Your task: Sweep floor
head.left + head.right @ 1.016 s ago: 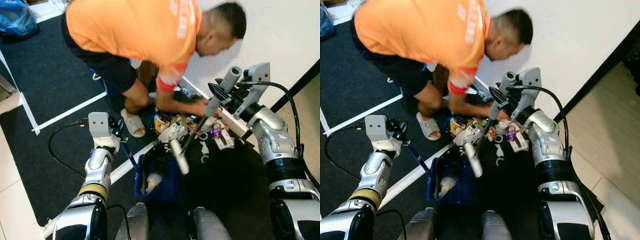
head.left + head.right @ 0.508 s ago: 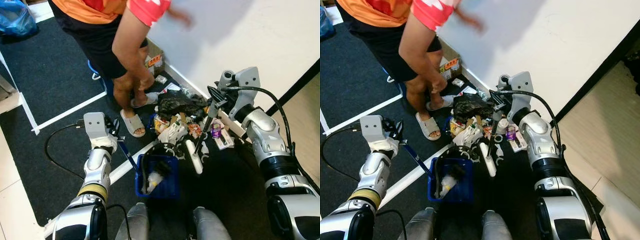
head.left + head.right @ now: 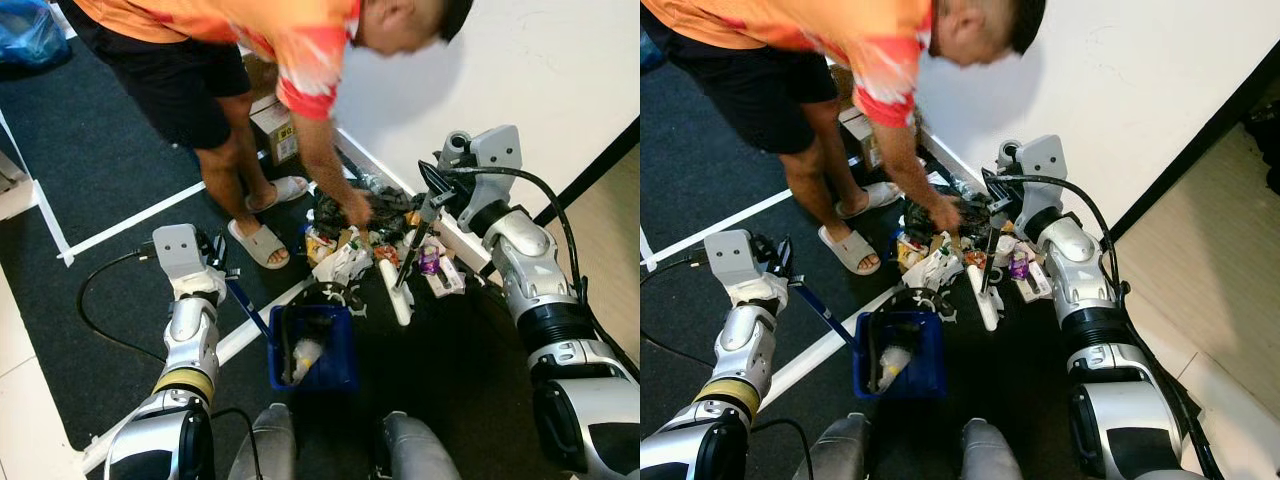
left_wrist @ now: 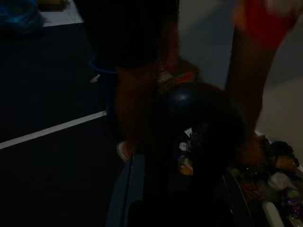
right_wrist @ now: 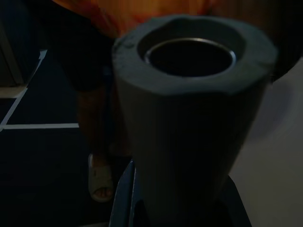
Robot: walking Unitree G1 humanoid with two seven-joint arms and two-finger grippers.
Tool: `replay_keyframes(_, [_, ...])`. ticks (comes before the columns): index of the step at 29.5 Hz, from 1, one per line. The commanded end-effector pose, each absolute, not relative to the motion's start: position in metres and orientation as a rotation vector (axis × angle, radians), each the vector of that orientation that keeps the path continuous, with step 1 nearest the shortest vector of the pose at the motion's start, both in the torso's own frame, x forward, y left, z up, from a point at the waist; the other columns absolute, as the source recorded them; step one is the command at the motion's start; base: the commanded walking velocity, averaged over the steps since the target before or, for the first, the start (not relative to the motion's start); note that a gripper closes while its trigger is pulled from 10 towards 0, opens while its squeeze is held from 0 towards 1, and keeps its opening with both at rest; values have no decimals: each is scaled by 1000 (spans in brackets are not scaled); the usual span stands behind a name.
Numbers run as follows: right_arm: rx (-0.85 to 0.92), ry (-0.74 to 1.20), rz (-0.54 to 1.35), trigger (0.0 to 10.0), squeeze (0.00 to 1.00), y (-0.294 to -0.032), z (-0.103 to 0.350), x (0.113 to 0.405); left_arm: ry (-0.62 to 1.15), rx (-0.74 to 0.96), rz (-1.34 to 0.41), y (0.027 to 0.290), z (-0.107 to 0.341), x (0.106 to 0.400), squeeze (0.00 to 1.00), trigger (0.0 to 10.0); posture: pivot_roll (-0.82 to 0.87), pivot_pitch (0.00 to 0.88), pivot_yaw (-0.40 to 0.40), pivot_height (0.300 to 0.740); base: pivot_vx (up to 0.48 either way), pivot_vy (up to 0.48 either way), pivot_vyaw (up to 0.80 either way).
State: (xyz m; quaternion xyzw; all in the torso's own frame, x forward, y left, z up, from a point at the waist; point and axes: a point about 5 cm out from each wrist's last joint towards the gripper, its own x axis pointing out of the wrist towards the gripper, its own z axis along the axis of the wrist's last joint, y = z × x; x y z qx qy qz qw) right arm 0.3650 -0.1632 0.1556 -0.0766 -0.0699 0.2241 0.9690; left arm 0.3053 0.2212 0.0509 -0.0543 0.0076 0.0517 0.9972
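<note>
My right gripper (image 3: 432,192) is shut on the dark handle of a broom (image 3: 413,250). The broom's white head (image 3: 394,291) rests on the black mat beside a pile of litter (image 3: 345,255) by the wall. In the right wrist view the handle's grey foam end (image 5: 189,109) looms close. My left gripper (image 3: 215,268) is shut on the blue handle of a dustpan (image 3: 312,350). The dustpan stands on the mat before my knees, with some litter inside. A person in an orange shirt bends over, one hand (image 3: 357,212) down in the litter.
The person's sandalled feet (image 3: 258,243) stand just beyond the dustpan. A cardboard box (image 3: 272,125) sits by the white wall. White tape lines (image 3: 130,225) cross the mat. A blue bag (image 3: 30,35) lies far left, and a black cable (image 3: 100,310) loops near my left arm.
The person, upright half a second ago, has bent down again and put a hand into the litter. The broom head has slid away from the dustpan toward the wall.
</note>
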Motion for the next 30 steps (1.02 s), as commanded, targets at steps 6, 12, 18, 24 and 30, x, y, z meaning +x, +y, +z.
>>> replay_keyframes(6, [-205, -170, 494, 10000, 0, -151, 158, 367, 4, -99, 167, 227, 49, 299, 0, 10000, 149, 166, -90, 740, 0, 0, 0])
replay_keyframes(12, [-246, -153, 533, 10000, 0, -138, 151, 367, -22, -65, 201, 234, 53, 297, 0, 10000, 158, 191, -87, 740, 0, 0, 0])
replay_keyframes(18, [-279, -131, 599, 10000, 0, -121, 144, 365, -48, -29, 207, 236, 59, 296, 0, 10000, 166, 237, -83, 740, 0, 0, 0])
replay_keyframes(24, [-281, -135, 626, 10000, 0, -108, 142, 364, -70, -9, 202, 236, 63, 292, 0, 10000, 177, 284, -78, 740, 0, 0, 0])
replay_keyframes(30, [-271, -154, 627, 10000, 0, -105, 147, 366, -80, 19, 201, 239, 66, 288, 0, 10000, 185, 309, -73, 740, 0, 0, 0])
